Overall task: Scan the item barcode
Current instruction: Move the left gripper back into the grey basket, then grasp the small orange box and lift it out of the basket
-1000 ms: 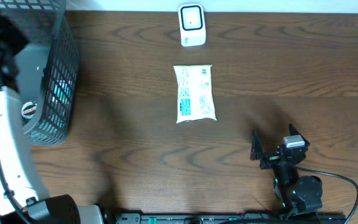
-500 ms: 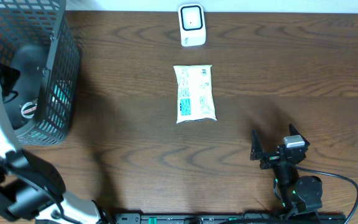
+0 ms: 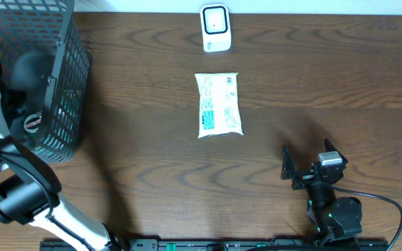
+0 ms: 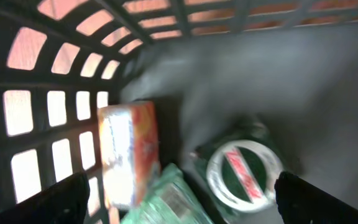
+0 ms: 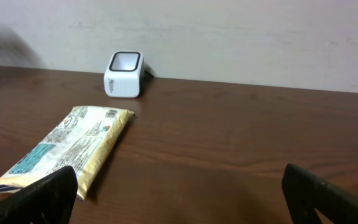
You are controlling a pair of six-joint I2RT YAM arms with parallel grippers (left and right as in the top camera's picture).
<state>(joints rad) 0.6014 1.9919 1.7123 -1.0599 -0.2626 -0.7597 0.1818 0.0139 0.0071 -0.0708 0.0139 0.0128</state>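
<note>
The packet (image 3: 219,104) lies flat, long axis pointing at the scanner (image 3: 215,28).

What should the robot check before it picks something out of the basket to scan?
1. Is the left end effector open: ok, fingers wide apart.
2. Is it inside the basket, over the things: ok.
3. Is there something to grab: ok, a round tub, an orange box and a green packet lie below.
4. Is a barcode in sight on them: cannot tell, too blurry.
5. Is the scanner uncovered: ok; the white packet lies apart from it.
6. Is the right end effector out of the way: ok, open, far from the basket.
</note>
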